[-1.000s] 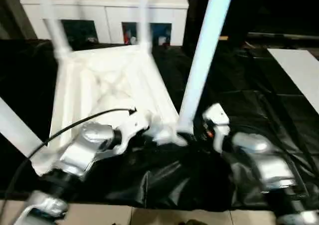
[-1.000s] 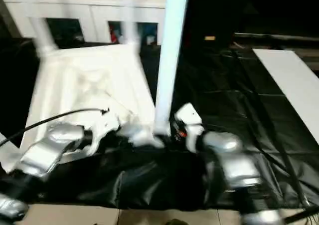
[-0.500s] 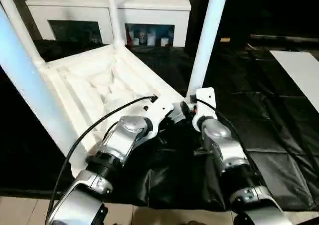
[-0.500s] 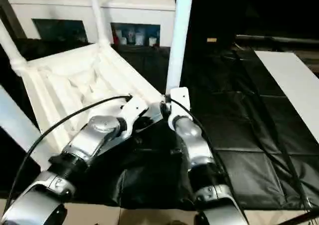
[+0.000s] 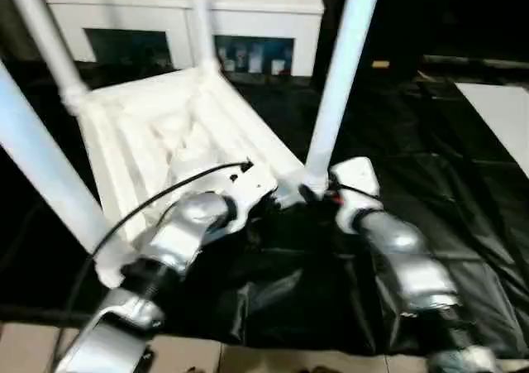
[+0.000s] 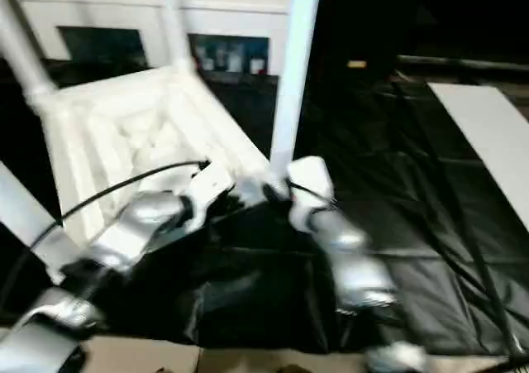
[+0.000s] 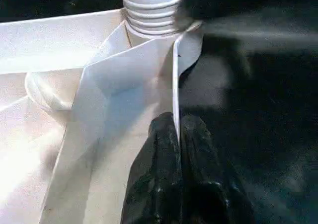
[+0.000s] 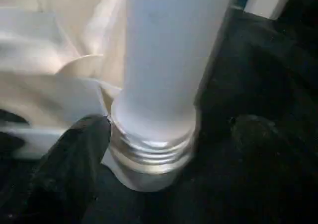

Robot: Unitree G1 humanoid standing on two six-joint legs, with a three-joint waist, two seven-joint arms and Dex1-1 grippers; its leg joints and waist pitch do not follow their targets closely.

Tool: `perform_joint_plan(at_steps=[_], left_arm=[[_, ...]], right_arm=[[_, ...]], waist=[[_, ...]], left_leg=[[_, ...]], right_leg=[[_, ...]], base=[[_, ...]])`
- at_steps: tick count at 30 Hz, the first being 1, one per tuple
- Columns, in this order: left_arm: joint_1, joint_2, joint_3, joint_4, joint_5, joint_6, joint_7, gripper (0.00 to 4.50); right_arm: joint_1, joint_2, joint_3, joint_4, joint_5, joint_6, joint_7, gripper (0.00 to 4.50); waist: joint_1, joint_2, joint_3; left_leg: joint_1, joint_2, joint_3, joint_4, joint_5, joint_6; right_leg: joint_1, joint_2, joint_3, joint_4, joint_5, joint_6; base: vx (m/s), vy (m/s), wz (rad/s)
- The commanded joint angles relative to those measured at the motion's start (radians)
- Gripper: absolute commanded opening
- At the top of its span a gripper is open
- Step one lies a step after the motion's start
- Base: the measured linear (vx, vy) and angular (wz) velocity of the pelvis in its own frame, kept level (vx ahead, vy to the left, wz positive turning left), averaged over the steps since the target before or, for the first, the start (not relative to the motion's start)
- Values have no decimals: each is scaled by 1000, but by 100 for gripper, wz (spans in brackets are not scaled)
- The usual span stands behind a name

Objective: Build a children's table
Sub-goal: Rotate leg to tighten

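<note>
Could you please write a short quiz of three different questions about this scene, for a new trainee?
1. True or false: the left gripper is shut on the thin rim of the table top.
2. What does the right gripper stand around? A) the threaded base of a leg, B) a cabinet door, C) a cable.
3. How many legs stand up from the table top in the left eye view?

Key:
1. True; its fingers pinch the rim beside the corner socket.
2. A; its fingers are apart on either side of the leg.
3. Four.
</note>
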Motion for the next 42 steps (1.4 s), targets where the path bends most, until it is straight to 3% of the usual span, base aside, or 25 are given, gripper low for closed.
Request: perform_joint_plan(at_steps=[1, 4, 5, 10, 11, 13, 16, 17, 19, 25, 26, 30, 37, 39, 41, 42], left_arm=[[26, 42, -38, -28, -17, -43, -107, 0], [47, 110, -66, -79, -42, -40, -245, 0], [56, 136, -74, -107, -57, -31, -304, 0], [68, 176, -92, -169, -94, -6, -410, 0], [69, 180, -96, -177, -98, -1, -420, 0], [69, 181, -98, -182, -99, 4, -421, 0], [69, 182, -100, -192, -103, 13, -424, 0], [72, 182, -100, -200, -108, 19, -428, 0], [75, 184, -99, -207, -108, 22, -428, 0], [80, 192, -92, -215, -101, 29, -428, 0], [80, 193, -90, -214, -100, 30, -427, 0], [83, 198, -89, -216, -96, 30, -424, 0], [89, 201, -89, -221, -93, 37, -417, 0], [85, 190, -81, -198, -81, 53, -379, 0], [74, 159, -62, -160, -70, 62, -314, 0], [67, 135, -48, -141, -74, 76, -279, 0]], right_arm=[[27, -68, -9, -88, 64, 13, 149, 428], [79, -186, 15, -191, 141, 22, 345, 428], [95, -228, 33, -224, 165, 36, 416, 428], [105, -278, 88, -246, 188, 67, 536, 428], [103, -281, 99, -241, 184, 68, 549, 428], [93, -273, 109, -228, 174, 65, 550, 428], [80, -265, 118, -214, 170, 63, 552, 428], [69, -262, 128, -200, 165, 55, 553, 401], [53, -255, 139, -175, 153, 41, 552, 393], [23, -260, 152, -134, 122, 20, 568, 343], [22, -264, 155, -129, 117, 15, 572, 333], [19, -268, 162, -119, 106, 7, 574, 291], [10, -246, 159, -96, 103, 4, 545, 257], [1, -197, 135, -51, 88, 28, 450, 256], [-9, -136, 104, 5, 73, 58, 335, 254], [-14, -97, 83, 33, 74, 77, 271, 254]], waist=[[2, -10, -56], [16, -6, -57], [16, 4, -55], [16, -7, -55], [18, -4, -56], [20, -3, -53], [19, -5, -54], [19, -16, -54], [20, -10, -55], [24, -13, -59], [23, -18, -59], [24, -16, -57], [22, -18, -58], [19, -17, -57], [11, -17, -52], [4, -20, -52]], left_leg=[[0, 22, 1, -75, -253, 49], [4, 29, -2, -75, -244, 65], [4, 28, -3, -77, -246, 65], [4, 29, -1, -76, -250, 55], [6, 30, 0, -75, -249, 54], [11, 31, 2, -76, -254, 47], [7, 28, 0, -76, -261, 37], [6, 28, 1, -77, -260, 40], [6, 28, -1, -76, -244, 37], [4, 27, 2, -70, -189, 52], [3, 27, 2, -70, -188, 54], [5, 27, 2, -71, -205, 50], [5, 26, 1, -72, -212, 46], [3, 25, 1, -73, -210, 43], [-1, 21, -1, -77, -246, 21], [1, 19, -3, -79, -278, 2]], right_leg=[[46, -52, 30, -82, -279, -167], [55, -54, 31, -78, -235, -174], [53, -54, 31, -74, -232, -183], [51, -57, 29, -76, -269, -199], [50, -57, 29, -77, -270, -202], [45, -54, 31, -78, -262, -211], [50, -55, 30, -77, -279, -201], [50, -55, 29, -78, -286, -197], [50, -57, 29, -76, -287, -194], [55, -56, 29, -66, -191, -213], [56, -56, 28, -66, -192, -213], [55, -57, 28, -69, -228, -207], [55, -56, 28, -70, -238, -200], [54, -56, 28, -70, -241, -200], [51, -55, 25, -77, -320, -185], [50, -54, 23, -83, -391, -162]], base=[[0, 0, 0], [0, 0, 0], [0, 0, 0], [0, 0, 0], [0, 0, 0], [0, 0, 0], [0, 0, 0], [0, 0, 0], [0, 0, 0], [0, 0, 0], [0, 0, 0], [0, 0, 0], [0, 0, 0], [0, 0, 0], [0, 0, 0], [0, 0, 0]])
